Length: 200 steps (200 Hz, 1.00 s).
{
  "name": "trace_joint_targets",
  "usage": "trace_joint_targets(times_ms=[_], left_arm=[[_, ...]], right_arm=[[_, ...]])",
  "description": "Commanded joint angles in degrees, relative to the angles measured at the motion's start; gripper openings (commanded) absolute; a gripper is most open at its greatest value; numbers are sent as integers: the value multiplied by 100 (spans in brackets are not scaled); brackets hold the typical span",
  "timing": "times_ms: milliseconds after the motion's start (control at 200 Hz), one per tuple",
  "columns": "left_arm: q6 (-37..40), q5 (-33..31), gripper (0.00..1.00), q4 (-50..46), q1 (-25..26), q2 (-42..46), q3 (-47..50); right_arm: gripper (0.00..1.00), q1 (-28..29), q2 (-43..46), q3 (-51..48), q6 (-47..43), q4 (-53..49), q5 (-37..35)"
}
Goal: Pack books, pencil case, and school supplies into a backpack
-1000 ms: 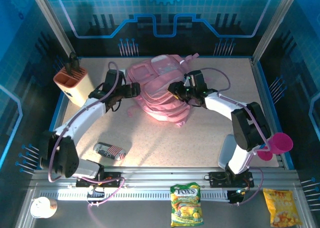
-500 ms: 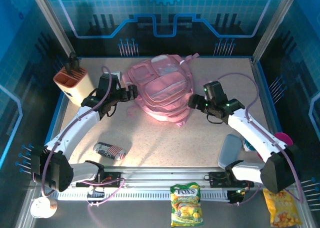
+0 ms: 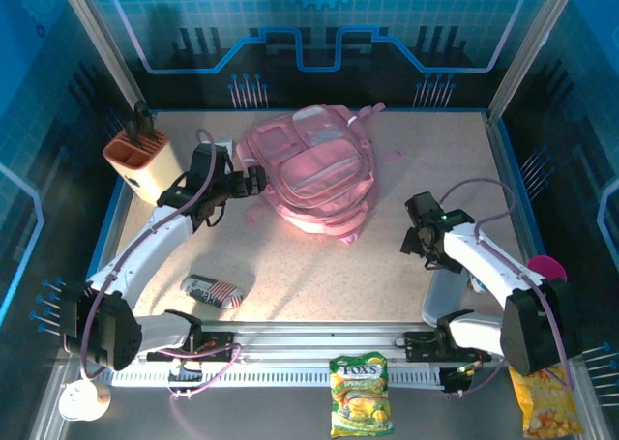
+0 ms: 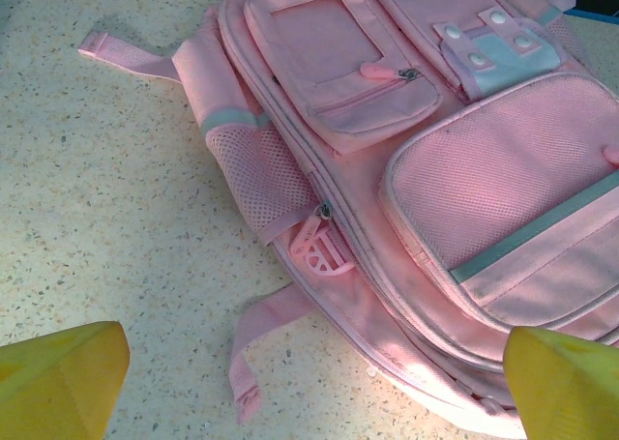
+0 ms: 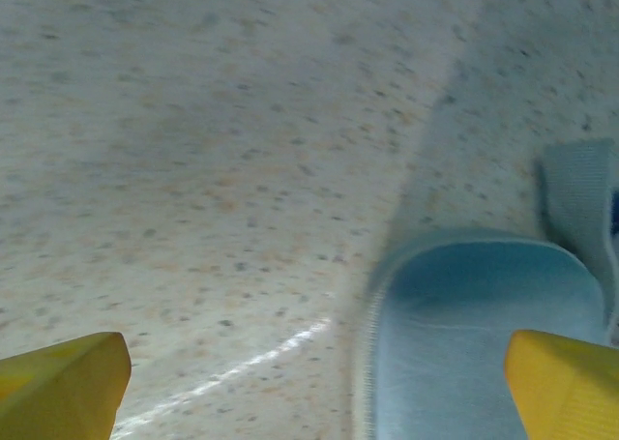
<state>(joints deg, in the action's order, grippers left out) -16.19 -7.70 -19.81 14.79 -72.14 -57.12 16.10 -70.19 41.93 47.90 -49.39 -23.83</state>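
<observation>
Right fingers point(image 5: 60, 384) retreated from backpack point(image 3: 314, 174) to above pale pencil case point(image 5: 484, 348).

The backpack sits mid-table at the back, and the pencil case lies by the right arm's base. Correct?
Yes. The top view shows the pencil case lying by the right arm's base. The backpack does sit mid-table at the back.

Top external: high above and behind the arm bases, facing down and toward the far wall, over the whole speckled beige table point(image 3: 319, 276).
Left wrist: close, tilted down on the large pink fabric backpack point(image 4: 435, 169).
Right wrist: very close over the tabletop, at a pale grey-blue rounded flat pencil case point(image 5: 474, 353).
Shared: top and left wrist both take in the backpack, far centre; top and right wrist both take in the pencil case, near right.
</observation>
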Motion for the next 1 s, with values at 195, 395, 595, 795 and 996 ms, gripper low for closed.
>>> trace_joint_targets(times_ms=[195,395,595,795,996], left_arm=[[54,13,99,30,-55,62,39],[54,14,99,-12,-55,6,17],[59,49,99,-10,-55,-72,0],[72,65,99,-49,-55,-102,-47],[56,99,99,-53,-54,-122,5]], right_arm=[[100,-181,181,-376,792,-42,214],[98,-240,174,-730,1055,621,678],[96,-507,97,-806,828,1617,1197],[95,-623,-469,-363,588,2321,1450],[93,-705,-700,-64,161,2453,1504]])
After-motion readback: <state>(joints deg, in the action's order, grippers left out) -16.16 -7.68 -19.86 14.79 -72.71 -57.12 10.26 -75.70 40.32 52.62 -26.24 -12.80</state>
